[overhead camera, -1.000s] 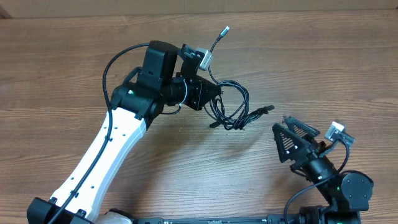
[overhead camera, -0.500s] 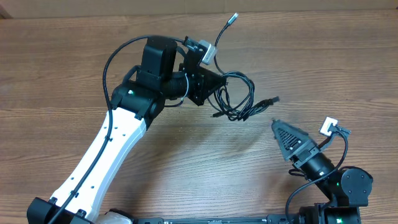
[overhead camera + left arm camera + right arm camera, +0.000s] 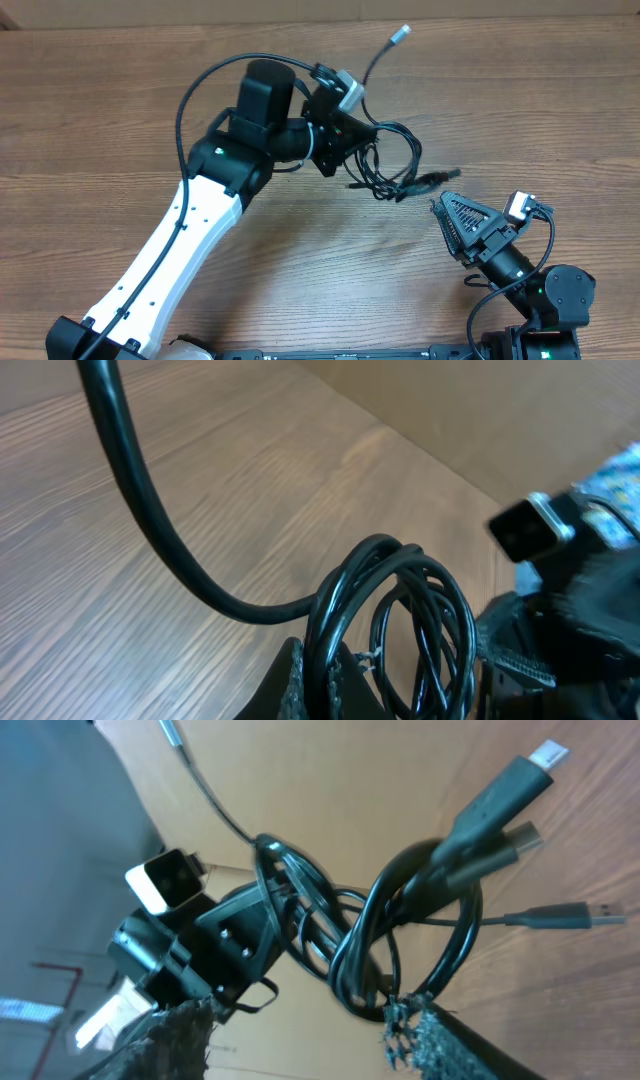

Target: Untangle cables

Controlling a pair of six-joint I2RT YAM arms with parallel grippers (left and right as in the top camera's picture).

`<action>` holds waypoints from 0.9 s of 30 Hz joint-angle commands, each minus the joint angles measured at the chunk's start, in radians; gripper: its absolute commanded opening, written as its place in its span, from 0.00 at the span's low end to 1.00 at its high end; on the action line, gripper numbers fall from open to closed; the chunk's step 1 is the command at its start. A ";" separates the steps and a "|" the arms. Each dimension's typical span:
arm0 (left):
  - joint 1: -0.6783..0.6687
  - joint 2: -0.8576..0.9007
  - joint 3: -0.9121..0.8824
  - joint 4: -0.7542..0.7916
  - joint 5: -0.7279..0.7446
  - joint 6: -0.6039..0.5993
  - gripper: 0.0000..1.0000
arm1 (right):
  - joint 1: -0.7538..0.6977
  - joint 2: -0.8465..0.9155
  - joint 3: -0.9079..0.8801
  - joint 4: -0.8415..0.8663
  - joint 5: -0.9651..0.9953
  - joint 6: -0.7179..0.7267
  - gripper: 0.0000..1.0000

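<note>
The cables (image 3: 396, 160) are a tangled bundle of thin black loops hanging above the wooden table. My left gripper (image 3: 352, 152) is shut on the bundle's left side; in the left wrist view the strands (image 3: 420, 610) are pinched between the fingers (image 3: 322, 685). One cord rises to a silver plug (image 3: 400, 33). Another plug (image 3: 440, 177) sticks out to the right. My right gripper (image 3: 447, 222) is open just below and right of the bundle. In the right wrist view the loops (image 3: 400, 920) hang by its right fingertip, between the open fingers (image 3: 300, 1020). Several plug ends (image 3: 520, 775) point right.
The wooden table (image 3: 100, 120) lies all around. My left arm (image 3: 190, 230) crosses the table from the bottom left. A cardboard wall (image 3: 300, 10) runs along the far edge.
My left gripper has carried the cable bundle to the right and slightly back. My right gripper has turned almost in place at the bundle's lower right side.
</note>
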 commanded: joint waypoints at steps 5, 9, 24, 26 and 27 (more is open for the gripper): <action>-0.034 -0.026 0.019 0.006 0.047 0.080 0.04 | -0.003 -0.001 0.026 -0.051 0.040 0.019 0.41; -0.035 -0.026 0.019 0.002 0.074 0.102 0.04 | -0.003 -0.001 0.026 -0.077 0.064 0.019 0.38; -0.035 -0.026 0.019 -0.027 0.099 0.140 0.04 | -0.003 -0.001 0.026 -0.091 0.073 0.019 0.06; -0.035 -0.026 0.019 -0.027 0.100 0.139 0.04 | -0.003 -0.001 0.026 -0.092 0.073 0.019 0.06; -0.035 -0.026 0.019 -0.027 0.099 0.139 0.04 | -0.003 -0.001 0.026 -0.093 0.073 0.019 0.07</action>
